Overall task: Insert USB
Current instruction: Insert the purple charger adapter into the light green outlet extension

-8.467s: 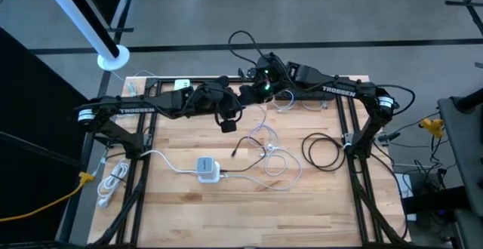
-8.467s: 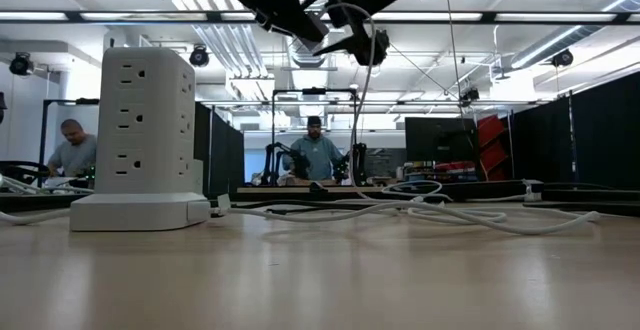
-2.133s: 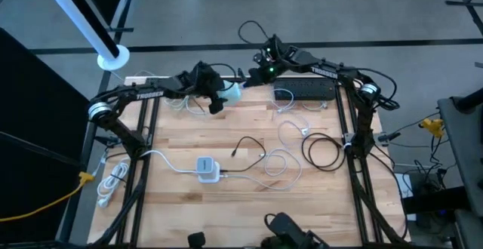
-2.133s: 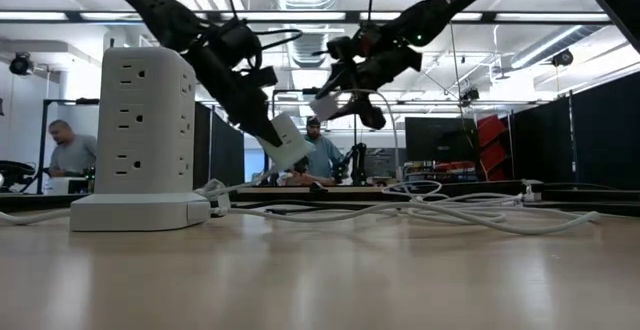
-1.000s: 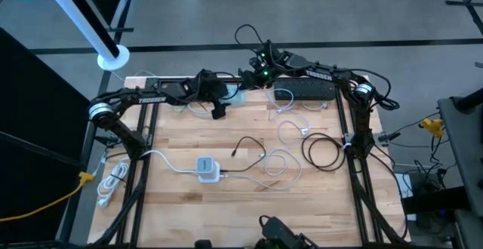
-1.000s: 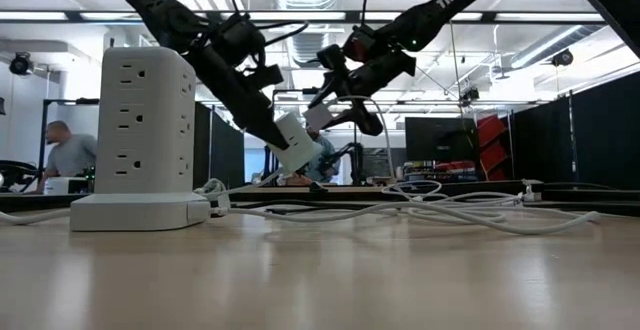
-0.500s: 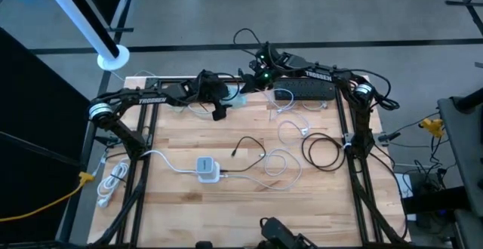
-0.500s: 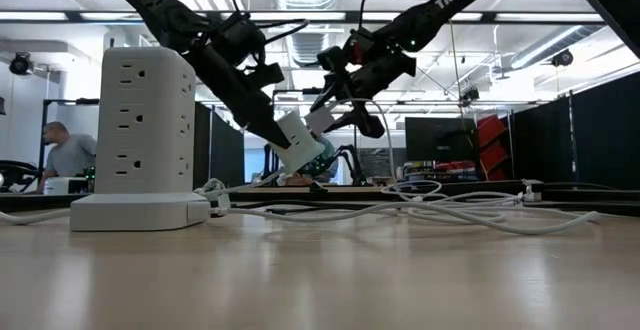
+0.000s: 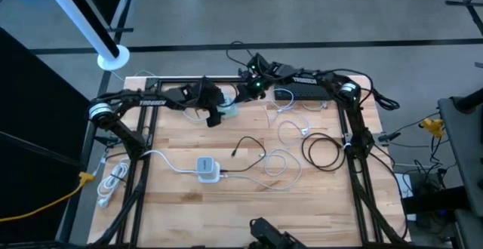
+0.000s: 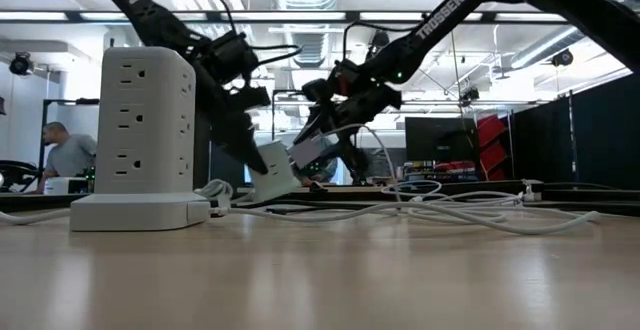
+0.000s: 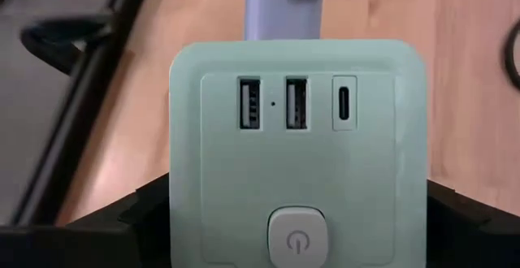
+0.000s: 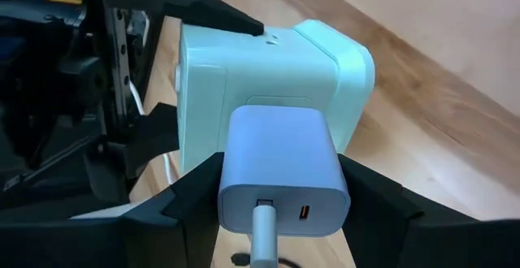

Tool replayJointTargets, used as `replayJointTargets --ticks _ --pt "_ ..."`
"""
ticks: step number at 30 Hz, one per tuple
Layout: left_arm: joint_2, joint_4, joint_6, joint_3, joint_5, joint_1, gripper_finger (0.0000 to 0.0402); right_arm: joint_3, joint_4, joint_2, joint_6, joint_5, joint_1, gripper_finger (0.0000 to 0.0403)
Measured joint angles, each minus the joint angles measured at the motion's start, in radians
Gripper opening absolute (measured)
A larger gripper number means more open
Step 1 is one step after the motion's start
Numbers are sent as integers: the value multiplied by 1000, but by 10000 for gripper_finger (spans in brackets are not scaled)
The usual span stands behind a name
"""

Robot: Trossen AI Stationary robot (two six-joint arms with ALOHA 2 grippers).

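Two hands clenched: left hand [image 10: 243,142] on cube [image 11: 297,150] | right hand [image 12: 280,188] on charger [image 12: 281,170] | wooden table [image 9: 249,204] | person [image 10: 66,153] behind.

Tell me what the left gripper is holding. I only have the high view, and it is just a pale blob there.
Observer: The left gripper clamps a pale green power cube. The left wrist view shows the cube's face with two USB-A ports, one USB-C port and a power button, all ports empty.
Operator: Now report the right side.
Observer: The right gripper grips a white adapter, pressed against another side of the cube.
Operator: Check for a cable.
Observer: A white cable is plugged into the adapter's rear.
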Motion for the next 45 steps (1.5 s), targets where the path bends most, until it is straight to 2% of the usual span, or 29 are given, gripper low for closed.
replayJointTargets --ticks 9,19,24,31,34,37,40,42,45 --pt "-8 80 42 -102 14 2 318 0 83 96 -28 -99 2 192" --pt "-9 63 156 -110 22 6 319 0 117 104 -41 -146 0 192" --pt "-58 33 168 -103 21 4 318 0 113 101 -73 -176 2 192" --pt "-133 -17 175 -86 19 11 318 0 74 48 -212 -193 -8 192" --pt "-135 -123 165 -94 14 12 318 -2 15 41 -268 -222 -22 192" --pt "-141 -116 150 -100 13 12 318 -1 -68 37 -321 -259 -37 192" --pt "-139 -129 114 -112 16 15 318 -2 -150 36 -443 -259 -43 192" --pt "-139 -122 95 -112 31 15 318 -2 -187 25 -557 -219 -37 192" --pt "-140 -122 30 -112 104 18 318 -1 -228 -7 -753 -54 -18 192"
